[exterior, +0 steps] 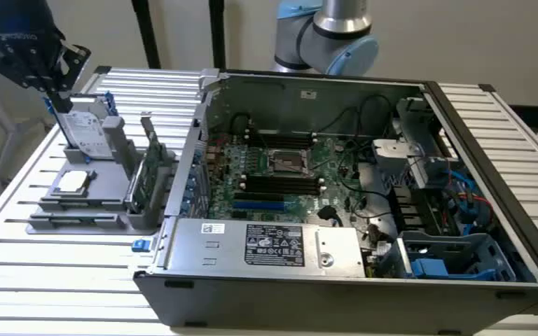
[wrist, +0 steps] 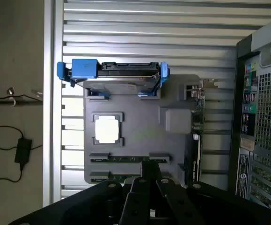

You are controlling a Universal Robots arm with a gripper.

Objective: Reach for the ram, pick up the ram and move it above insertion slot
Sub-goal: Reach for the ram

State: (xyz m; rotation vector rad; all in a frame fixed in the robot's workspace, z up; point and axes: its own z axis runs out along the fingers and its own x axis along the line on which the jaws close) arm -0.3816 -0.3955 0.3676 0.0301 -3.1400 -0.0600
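Task barely begun: my gripper [exterior: 61, 103] hangs over the hard-drive end of the gray holder [exterior: 36, 225], fingers pressed together w/ nothing btwn them. The ram [wrist: 121, 160], a thin green pcb stick, sits edge-up in its groove in that holder, near my fingertips in the wrist view but not touched. So grab, lift & carry are all left. The black dimm slots [exterior: 279, 183] are well apart, inside the open case [exterior: 344, 294]. Holder looks like matte molded plastic, table [exterior: 26, 280] is ribbed metal slats, hard drive [wrist: 121, 75] is boxy w/ blue plastic rails.
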